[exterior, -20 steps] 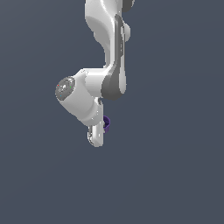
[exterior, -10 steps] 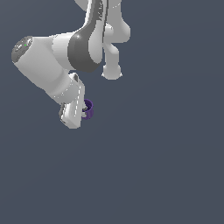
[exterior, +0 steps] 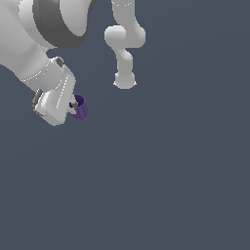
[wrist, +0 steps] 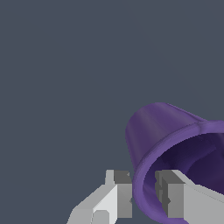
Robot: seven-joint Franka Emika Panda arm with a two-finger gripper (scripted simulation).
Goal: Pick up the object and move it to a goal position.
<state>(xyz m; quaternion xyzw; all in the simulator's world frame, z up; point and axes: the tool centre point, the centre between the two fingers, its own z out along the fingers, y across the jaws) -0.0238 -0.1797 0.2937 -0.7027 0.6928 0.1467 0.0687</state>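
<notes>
A white robot arm (exterior: 44, 39) fills the upper left of the exterior view, seen very close, so only its last links show. A wide dark grey band wraps the large rounded link at the top edge of the frame. From there the arm slopes down toward the frame's lower right and ends in a blocky white hand. Farther back, near the top centre of the frame, other white links of the arm hang down and end in a rounded stub. Everything else in this view is a flat blue-grey background.

The claw (exterior: 74, 104) sits at the lower right end of the hand, in the left part of the frame, a little above mid-height. It pinches the rim of a small dark purple cup (exterior: 80, 107). The cup pokes out on the claw's right side in the frame and looks tiny next to the hand.

In the wrist view the cup (wrist: 170, 144) looms large and is cut off by the frame's edge. It is tilted, its open mouth turned toward the camera so the shadowed hollow inside shows. The two grey-tipped fingers (wrist: 120, 192) stand close together with the rim between them, one outside the wall and the other inside the hollow. Nothing shows beneath the cup but blue-grey background.
</notes>
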